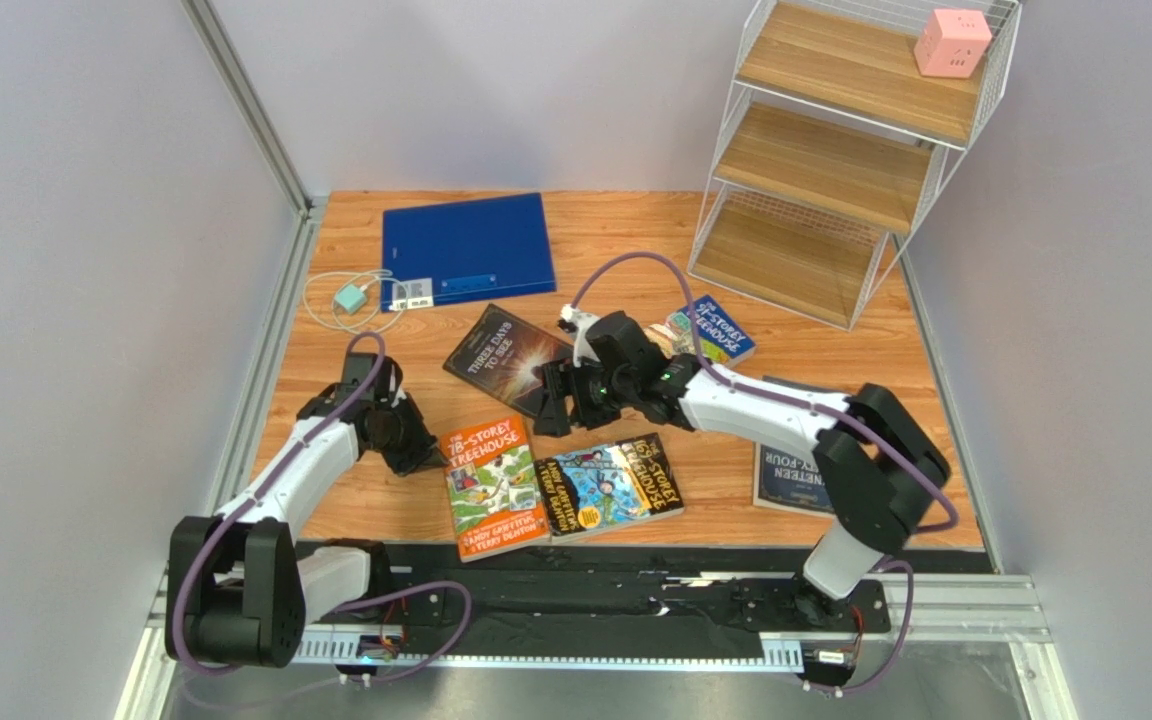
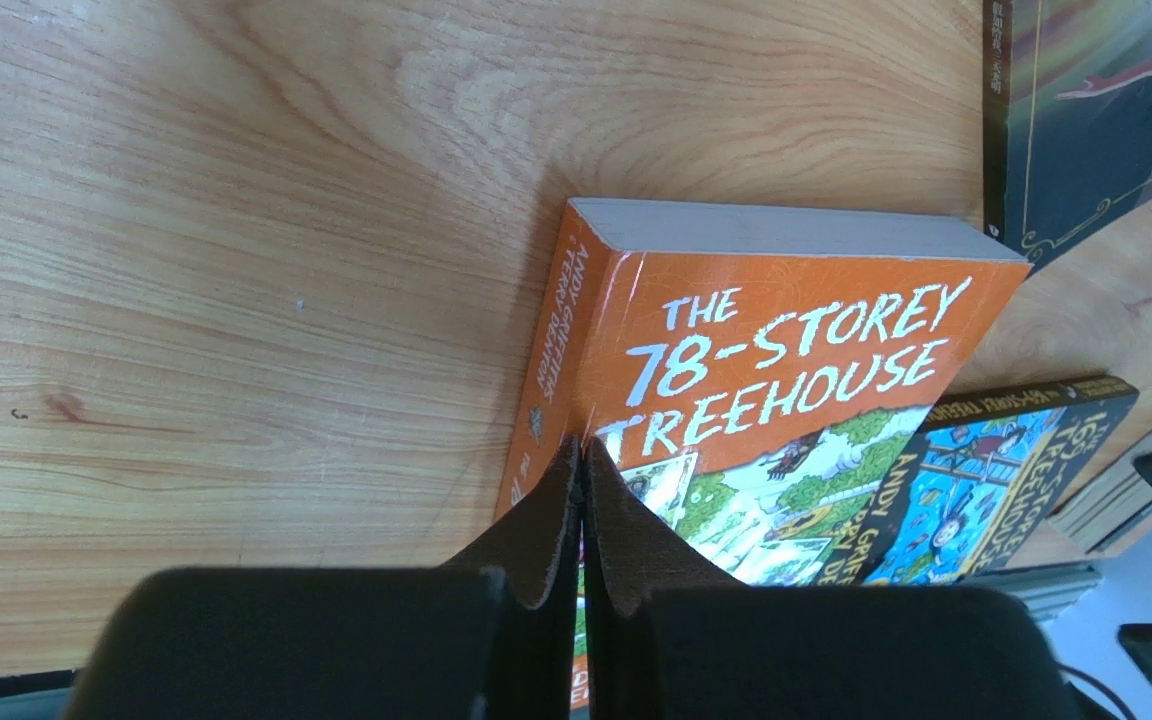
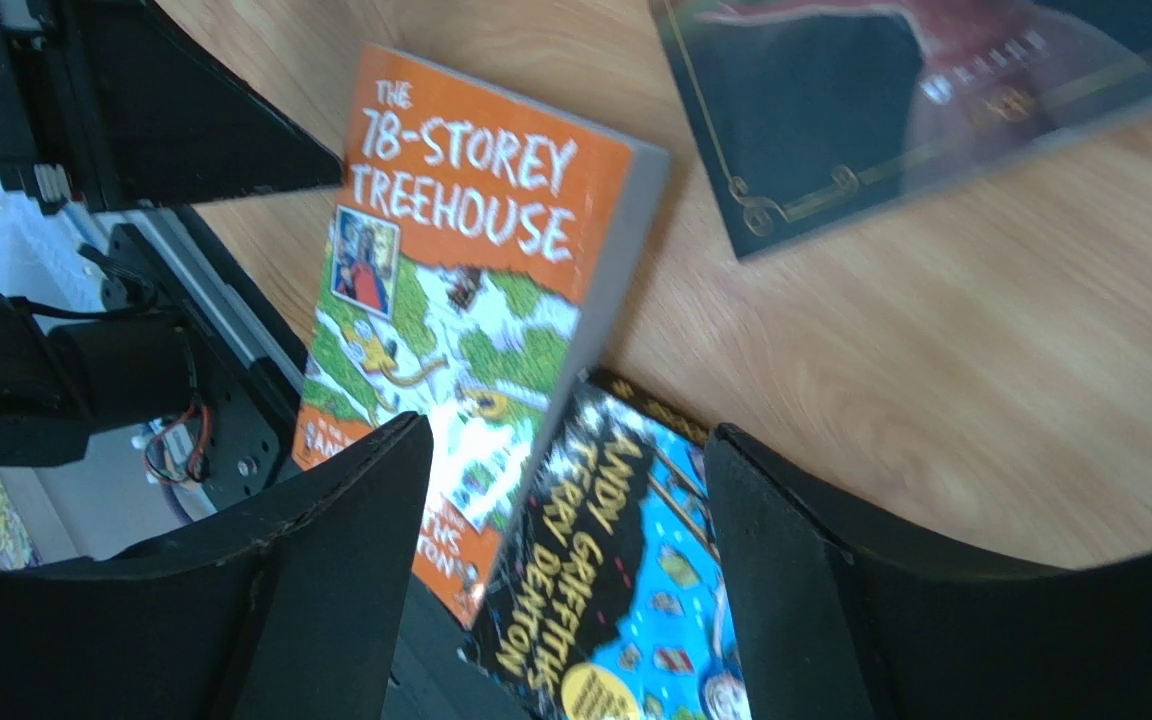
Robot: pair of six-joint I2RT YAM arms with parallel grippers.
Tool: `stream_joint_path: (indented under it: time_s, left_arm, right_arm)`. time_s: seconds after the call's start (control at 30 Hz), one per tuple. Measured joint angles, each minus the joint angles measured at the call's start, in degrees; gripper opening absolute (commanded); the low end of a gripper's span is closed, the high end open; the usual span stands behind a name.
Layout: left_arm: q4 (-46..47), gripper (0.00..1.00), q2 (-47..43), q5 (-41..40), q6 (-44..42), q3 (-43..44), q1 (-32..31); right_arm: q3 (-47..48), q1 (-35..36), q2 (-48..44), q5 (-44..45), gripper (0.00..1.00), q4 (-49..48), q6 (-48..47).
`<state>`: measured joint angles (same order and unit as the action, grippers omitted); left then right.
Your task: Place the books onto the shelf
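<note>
Left gripper [image 2: 582, 465]: pads pressed together, nothing between them. The tips sit at the spine edge of the orange "78-Storey Treehouse" paperback [image 2: 778, 375], at 9 o'clock of that book in the top view. Judgement: the closed tips serve as a stop or wedge against the spine, so the thick book cannot slide away.

Right gripper [image 3: 567, 435]: jaws apart, clamped on nothing, hanging over the seam between the orange book and the black-bordered cartoon-cover paperback [image 3: 612, 600]. It is probably lining up on the cartoon-cover book.

No book is shelved; all are on the wooden table [image 1: 868, 375].
- The dark "Three Days to See" paperback [image 1: 504, 357] is at 12 o'clock of the orange one.
- The blue cartoon-cover paperback [image 1: 710, 330] is at 2 o'clock.
- The navy "Nineteen Eighty-Four" paperback [image 1: 793, 480] is at 3 o'clock, partly hidden by the right arm.

The white wire shelf with three wooden boards [image 1: 815, 165] stands in the table's 1 o'clock corner, well apart from both grippers, with a pink cube [image 1: 950, 42] on its top board. A large blue binder [image 1: 465, 249] and a small teal device [image 1: 349, 297] lie at 11 o'clock.

Obstacle: the cartoon-cover book butts against the orange book's right edge, leaving little room for a finger.
</note>
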<state>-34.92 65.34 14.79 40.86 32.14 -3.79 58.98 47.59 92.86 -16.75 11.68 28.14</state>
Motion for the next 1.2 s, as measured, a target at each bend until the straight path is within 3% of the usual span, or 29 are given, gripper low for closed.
stream_joint_path:
  time_s: [0.4,0.53,0.63,0.73,1.2]
  left_arm:
    - [2.2,0.0,0.0,0.0,0.4,-0.9,-0.9]
    - [2.9,0.0,0.2,0.2,0.4,-0.9,-1.1]
    - [3.1,0.0,0.3,0.3,0.4,-0.9,-1.1]
    - [3.5,0.0,0.4,0.3,0.4,-0.9,-1.1]
    - [4.9,0.0,3.8,1.4,0.2,0.7,-2.9]
  right_arm:
    - [8.0,5.0,15.3,-5.7,0.75,-2.6,2.9]
    - [8.7,6.1,17.4,-6.1,0.69,-2.9,3.5]
    - [8.7,6.4,17.8,-6.5,0.58,-3.3,3.8]
    - [8.7,6.4,17.8,-6.6,0.56,-3.2,4.0]
    - [7.4,7.8,13.1,-8.7,0.56,-10.3,6.6]
